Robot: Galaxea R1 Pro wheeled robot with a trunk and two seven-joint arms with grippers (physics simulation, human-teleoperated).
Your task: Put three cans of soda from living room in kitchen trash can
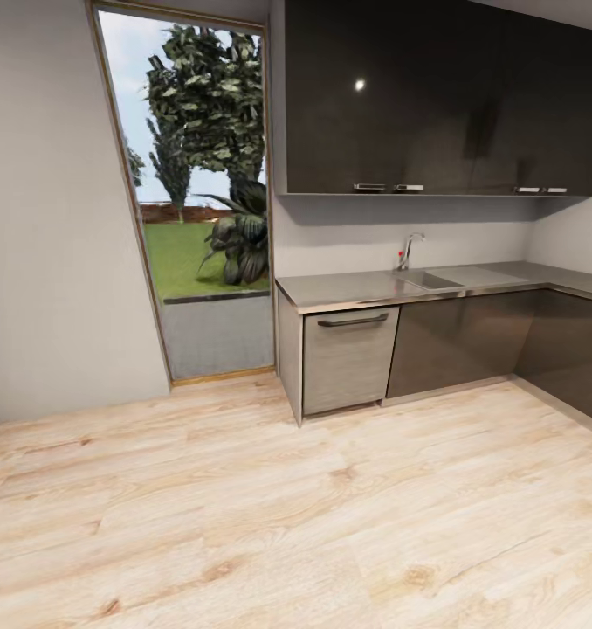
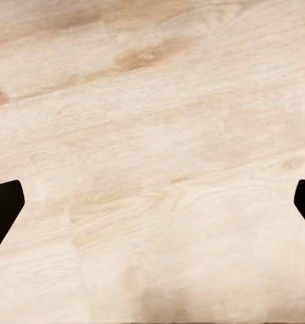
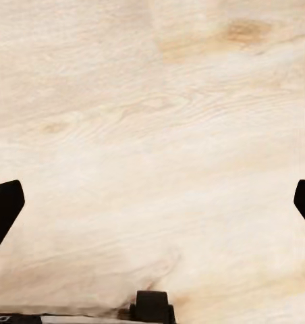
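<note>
Light wood floor (image 1: 244, 524) lies beneath both empty, wide-spread jaws; beyond stand the kitchen (image 1: 436, 175) cabinets.

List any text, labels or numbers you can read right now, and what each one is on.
None: no readable text, label, brand or number in any of the three views.
The dark upper cabinets, the grey worktop, the pale panel under it and the tap are all unmarked.
Both wrist views show unmarked wood floor between the open left gripper and right gripper fingertips.
</note>
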